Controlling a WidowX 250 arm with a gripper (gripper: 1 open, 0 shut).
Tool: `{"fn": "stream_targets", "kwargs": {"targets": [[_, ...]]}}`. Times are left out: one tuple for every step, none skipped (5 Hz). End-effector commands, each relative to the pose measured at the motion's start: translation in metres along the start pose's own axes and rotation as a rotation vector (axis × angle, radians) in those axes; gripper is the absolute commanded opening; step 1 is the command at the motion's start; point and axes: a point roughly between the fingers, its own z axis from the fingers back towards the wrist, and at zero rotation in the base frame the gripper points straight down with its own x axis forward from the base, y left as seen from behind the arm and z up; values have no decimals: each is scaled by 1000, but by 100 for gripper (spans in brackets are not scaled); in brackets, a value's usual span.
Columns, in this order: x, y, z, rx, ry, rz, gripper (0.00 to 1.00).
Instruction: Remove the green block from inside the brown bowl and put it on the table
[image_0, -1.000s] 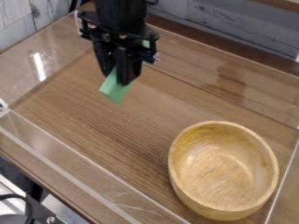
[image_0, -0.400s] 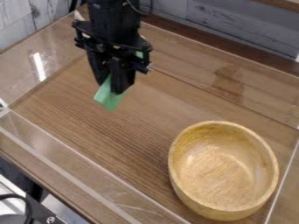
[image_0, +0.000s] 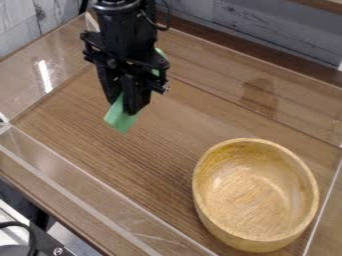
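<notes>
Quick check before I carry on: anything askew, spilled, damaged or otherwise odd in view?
Nothing looks spilled or damaged. The green block hangs tilted beneath the tool rather than level, though that looks like an ordinary grip angle. The brown bowl sits upright on the table.

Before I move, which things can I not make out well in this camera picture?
- Green block: camera view; the dark fingers cover its upper part.
- Fingertips: camera view; too small and dark to see their contact.
- Brown bowl: camera view; its underside is hidden by its own body.
</notes>
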Motion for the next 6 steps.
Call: {"fn": "stream_targets", "kwargs": {"targets": [[1,4,5,20,-43,5,0],[0,5,0,24,-41,2,0],[-1,5,-4,26,-38,-5,0],[-2,5,-9,27,-34,-11,0],[-2,5,-13,29,-31,-15,0],[-1,7,-16,26,-31,-14,100]]}}
